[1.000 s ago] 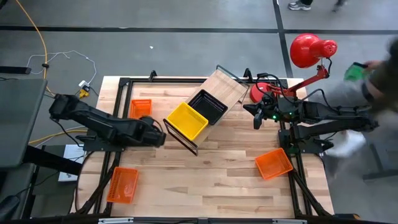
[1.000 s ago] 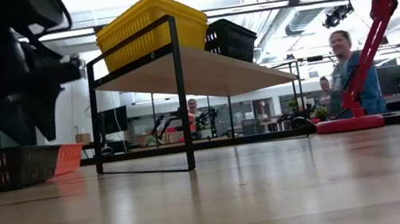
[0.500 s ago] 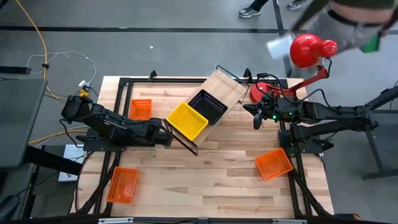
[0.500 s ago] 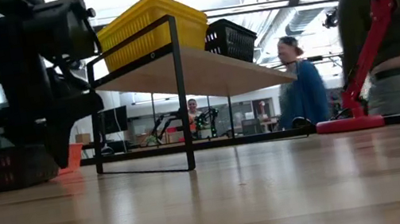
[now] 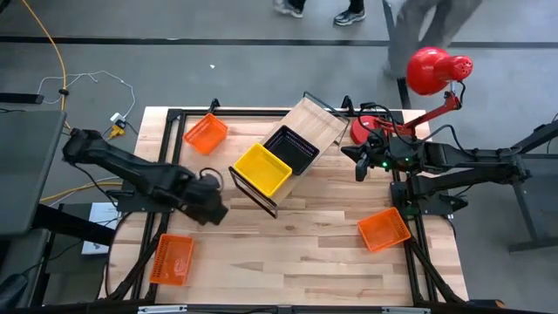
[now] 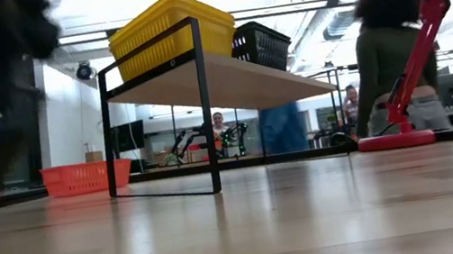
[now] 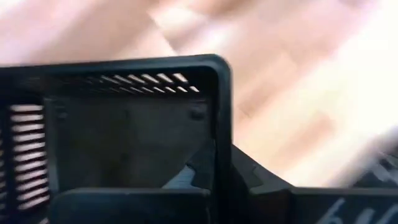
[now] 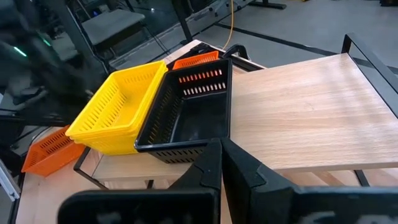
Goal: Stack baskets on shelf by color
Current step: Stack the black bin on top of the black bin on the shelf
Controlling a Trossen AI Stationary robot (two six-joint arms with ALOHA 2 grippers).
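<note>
The light-wood shelf (image 5: pixel 318 122) stands slanting across the table's middle, with a yellow basket (image 5: pixel 261 168) and a black basket (image 5: pixel 292 146) resting side by side on its board. My left gripper (image 5: pixel 214 208) is near the table's left, beside the shelf's near end, shut on a second black basket (image 7: pixel 124 124); the arm mostly hides this basket in the high view. My right gripper (image 5: pixel 358 167) hangs shut over the shelf's right end and touches nothing. Orange baskets lie on the table at the far left (image 5: pixel 207 133), near left (image 5: pixel 172 259) and near right (image 5: pixel 384 228). My left gripper holds the second black basket by one side wall (image 7: pixel 222 134), a little back from a corner of the rim. One finger (image 7: pixel 186 177) is inside the basket and the other is outside. Whether the basket is clear of the table, I cannot tell.
A red desk lamp (image 5: pixel 438 70) with a round base (image 5: pixel 364 131) stands at the far right corner. The black table frame (image 5: pixel 174 115) runs along the edges. People walk beyond the far edge (image 6: pixel 384 56). Bare tabletop lies in the near middle (image 5: pixel 288 253).
My left gripper has gone toward the table's near edge, away from the shelf's end. The far-left orange basket has slid toward the far edge and turned about. The black basket that rested at the low view's left is gone from there; the arm shows there as a dark blur.
</note>
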